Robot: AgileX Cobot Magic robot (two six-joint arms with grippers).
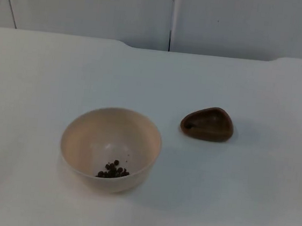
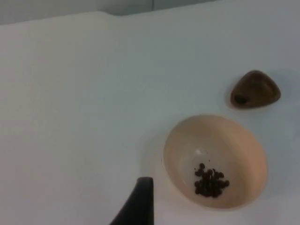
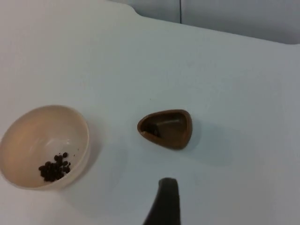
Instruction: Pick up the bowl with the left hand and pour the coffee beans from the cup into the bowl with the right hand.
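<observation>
A cream bowl (image 1: pixel 110 147) stands on the white table, left of centre, with a small heap of coffee beans (image 1: pixel 113 170) at its bottom. To its right, apart from it, sits a small brown teardrop-shaped cup (image 1: pixel 207 124); its inside looks dark and I make out no beans in it. My left gripper (image 2: pixel 139 204) hangs above the table near the bowl (image 2: pixel 214 159), touching nothing. My right gripper (image 3: pixel 164 201) hangs above the table in front of the cup (image 3: pixel 166 128), also holding nothing. Bowl (image 3: pixel 44 145) and cup (image 2: pixel 255 89) each show in the other wrist view as well.
The white table (image 1: pixel 250 199) stretches bare around the two objects. It ends at the grey partition wall (image 1: pixel 97 5) at the back, which has a vertical seam near the middle.
</observation>
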